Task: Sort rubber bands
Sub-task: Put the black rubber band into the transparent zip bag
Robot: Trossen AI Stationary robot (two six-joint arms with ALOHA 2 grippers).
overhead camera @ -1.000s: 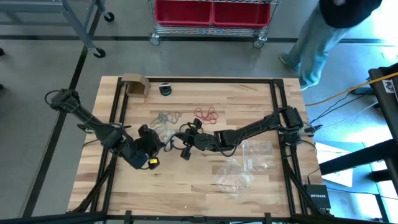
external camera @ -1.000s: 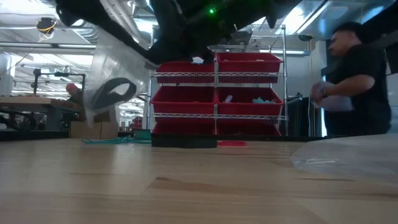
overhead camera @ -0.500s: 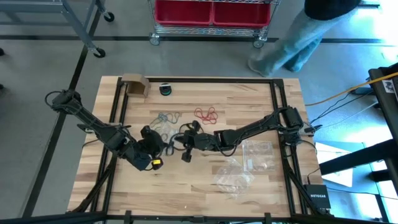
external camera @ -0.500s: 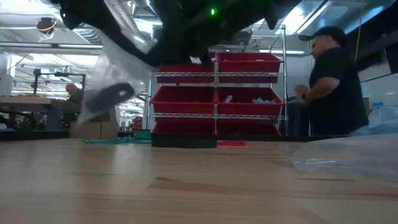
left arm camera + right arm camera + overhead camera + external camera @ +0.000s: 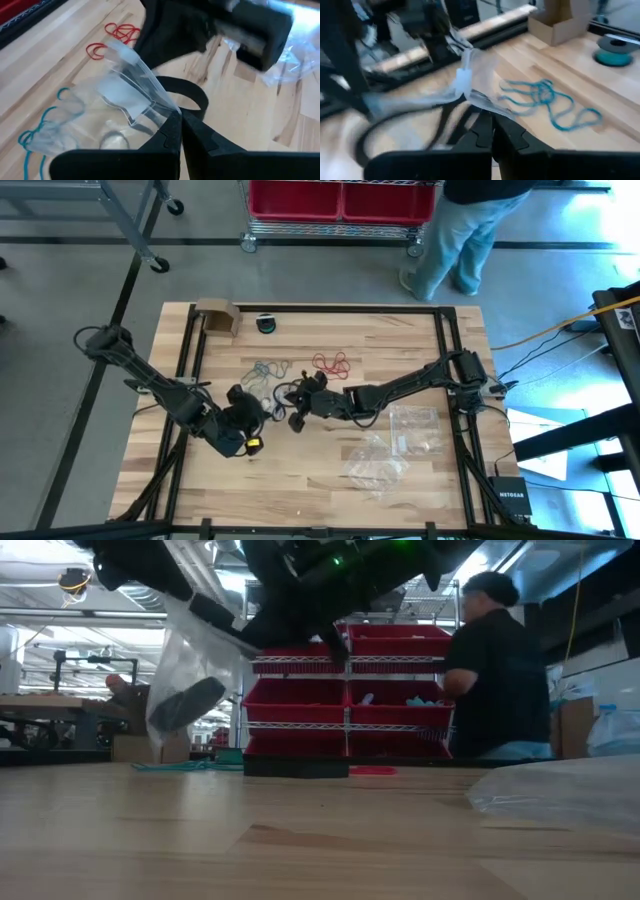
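**Q:** How far along is the sorting?

**A:** Early, by the look of it. Both arms meet over the middle of the tabletop [image 5: 400,470], holding one clear zip bag [image 5: 125,95] off the wood between them. The left jaws [image 5: 180,122] are pressed together on one edge of the bag's mouth; the right jaws [image 5: 492,125] are pinched on the opposite edge. Black rubber bands [image 5: 187,95] hang inside the bag, just ahead of the left jaws.

**Q:** So black is done?

**A:** Apparently bagged, at least those visible, though the bag is not yet set down and I cannot tell whether it is sealed.

**Q:** And the other colours?

**A:** Untouched. The teal rubber bands [image 5: 265,370] lie loose on the wood just beyond both jaws, and the red rubber bands [image 5: 331,363] lie near them, beyond the right jaws. Neither cluster is in a bag.

**Q:** Bags to spare?

**A:** Spare clear bags [image 5: 395,442] rest on the tabletop beside the right arm, behind its jaws and well apart from the loose bands. My judgement: one colour of three handled, two left.
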